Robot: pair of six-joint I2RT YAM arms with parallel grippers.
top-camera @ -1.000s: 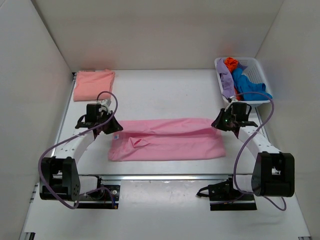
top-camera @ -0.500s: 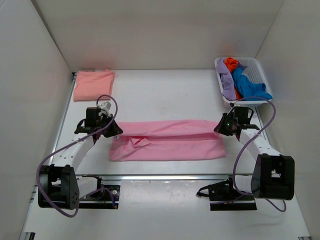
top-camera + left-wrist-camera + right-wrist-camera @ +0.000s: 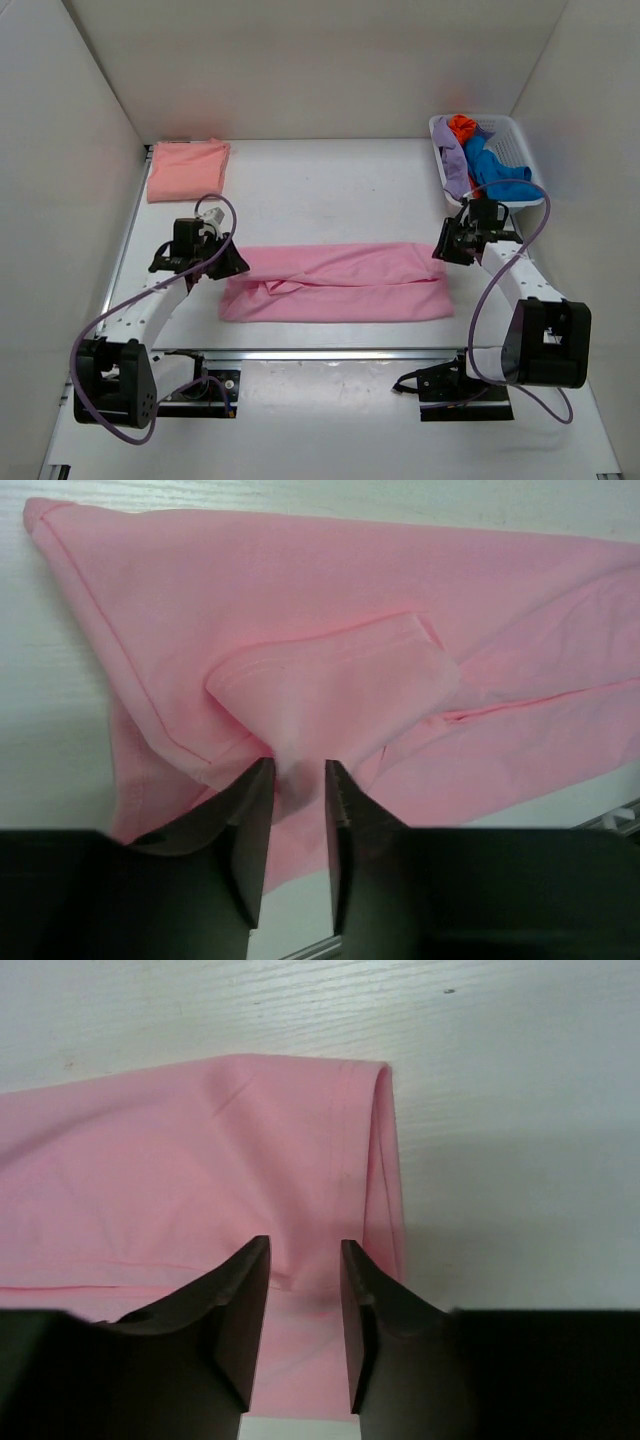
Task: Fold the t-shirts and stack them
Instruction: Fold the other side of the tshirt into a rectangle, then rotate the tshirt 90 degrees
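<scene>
The light pink t-shirt (image 3: 340, 285) lies folded into a long band across the middle of the table. My left gripper (image 3: 238, 265) is at its left end, and in the left wrist view (image 3: 298, 770) its jaws stand narrowly apart above the pink cloth (image 3: 300, 630) with nothing between them. My right gripper (image 3: 445, 247) is at the band's far right corner, and in the right wrist view (image 3: 305, 1250) its jaws stand open and empty above the shirt (image 3: 200, 1160). The salmon-peach t-shirt (image 3: 187, 168) lies folded at the far left corner.
A white lattice basket (image 3: 518, 125) stands at the far right, just behind my right arm, holding blue (image 3: 495, 170), purple (image 3: 452, 160) and orange (image 3: 462, 125) cloth. White walls close in the table on three sides.
Both grippers have moved slightly toward the near side with the shirt's far edge. The raised upper layer has sunk flatter onto the band, and the left sleeve fold has shifted.
</scene>
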